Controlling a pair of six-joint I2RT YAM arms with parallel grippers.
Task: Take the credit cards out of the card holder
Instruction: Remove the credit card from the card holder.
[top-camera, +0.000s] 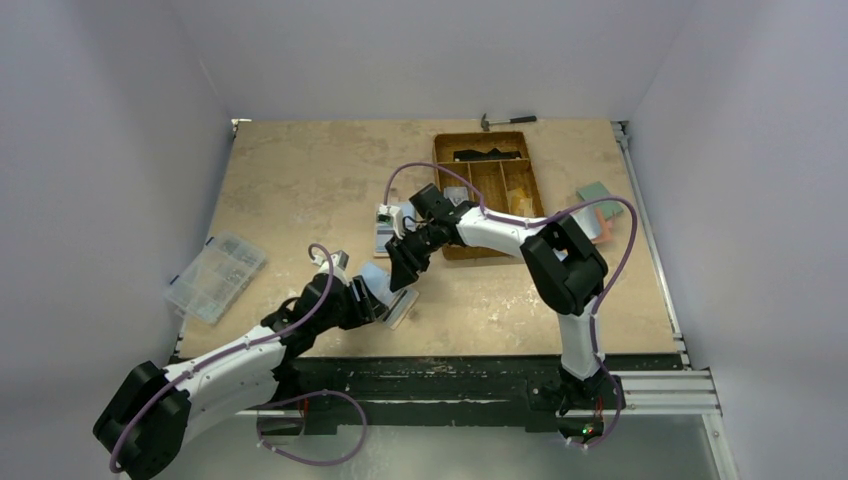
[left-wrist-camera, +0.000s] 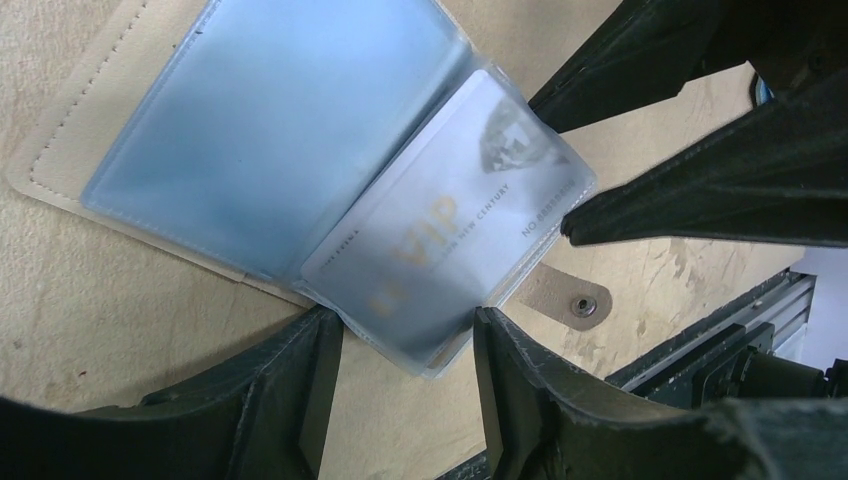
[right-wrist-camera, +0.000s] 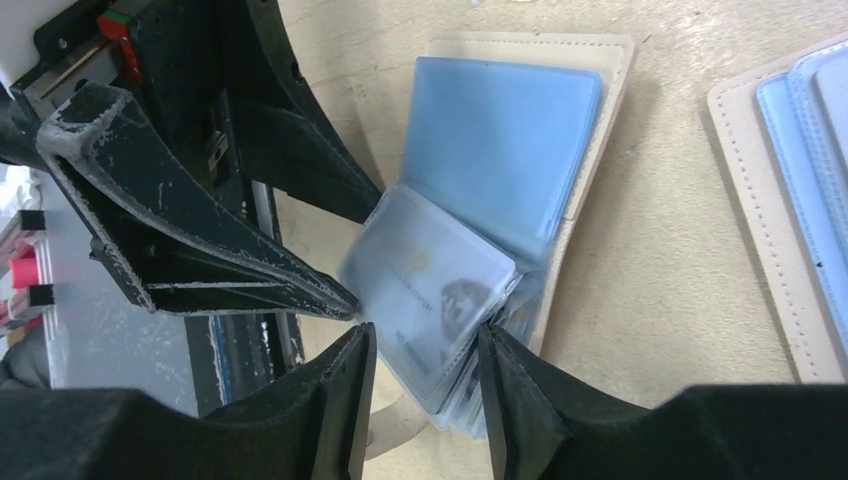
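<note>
On the far left of the table (top-camera: 300, 180) I see a clear plastic box (top-camera: 215, 275). It has lots of tiny bits in it, too small for me to name.

The card holder (left-wrist-camera: 260, 130) lies open on the table, in the near middle, right under both grippers. Its outside is tan and its inside has soft blue sleeves. One clear sleeve is lifted up, and a grey card (left-wrist-camera: 450, 220) with gold letters sits inside it. More sleeves are stacked under that one. In the right wrist view, a second tan holder (right-wrist-camera: 770, 200) lies just beside the first one.

Further right and further back is a brown tray (top-camera: 485, 135) with several slots. A long black thing (top-camera: 490, 154) lies in its far slot, and there are pale bits in the others. A small hammer (top-camera: 508, 121) lies behind the tray.

My left arm (top-camera: 230, 360) stretches low from the near left corner towards the middle. The left gripper (left-wrist-camera: 410, 315) is about half open. Its fingers are around the corner of the sleeve stack, but it is not held.

My right arm (top-camera: 500, 232) goes up, bends, and reaches left and down. The right gripper (right-wrist-camera: 425, 332) is part way apart around the sleeve with the card. I cannot tell if it is squeezing.
</note>
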